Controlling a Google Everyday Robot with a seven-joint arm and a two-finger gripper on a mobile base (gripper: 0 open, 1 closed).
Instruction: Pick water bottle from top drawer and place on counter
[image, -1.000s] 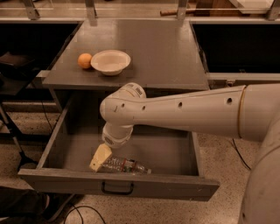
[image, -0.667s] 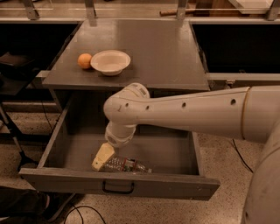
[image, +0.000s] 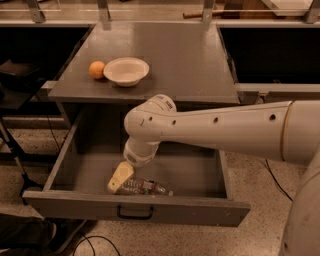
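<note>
Since a second ago my arm (image: 215, 130) has slid a little to the right, carrying the gripper (image: 120, 176) with it. It now sits low in the drawer (image: 135, 210), at the left end of the bottle (image: 145, 187). That bottle lies on its side on the drawer floor, close behind the near front panel and a little left of middle. The gripper is fully open, but I cannot tell whether it touches the bottle or only rests just beside it, because my wrist covers the spot. I judge the bottle light, thin-walled and crinkly, so it will give under a squeeze and may roll or slip. The label band around its middle looks like the firmest place to take hold, across its width. Which end carries the cap is hard to make out. On the worktop (image: 185, 60), a bowl (image: 126, 71) and an orange (image: 97, 69) stand side by side at the left.
</note>
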